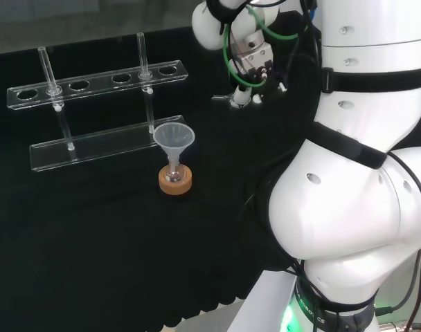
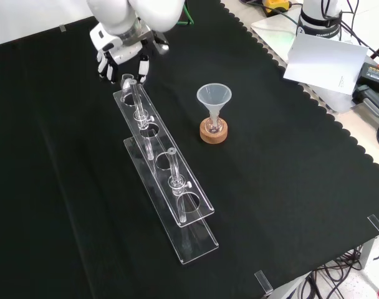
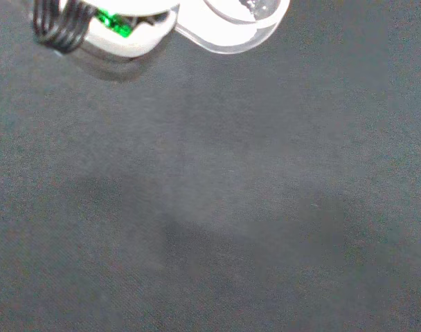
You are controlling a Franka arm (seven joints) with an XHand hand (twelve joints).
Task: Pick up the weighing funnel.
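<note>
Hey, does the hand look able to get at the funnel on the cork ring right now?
Probably not; it already holds a clear glass piece. In the front view the hand hangs at the far end of the tube rack, and the funnel stands alone to the rack's right, with bare cloth between them.

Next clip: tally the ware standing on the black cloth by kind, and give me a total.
Clear rack: 1
Funnel: 1
Small flask under the funnel: 1
Cork ring: 1
Total: 4
</note>
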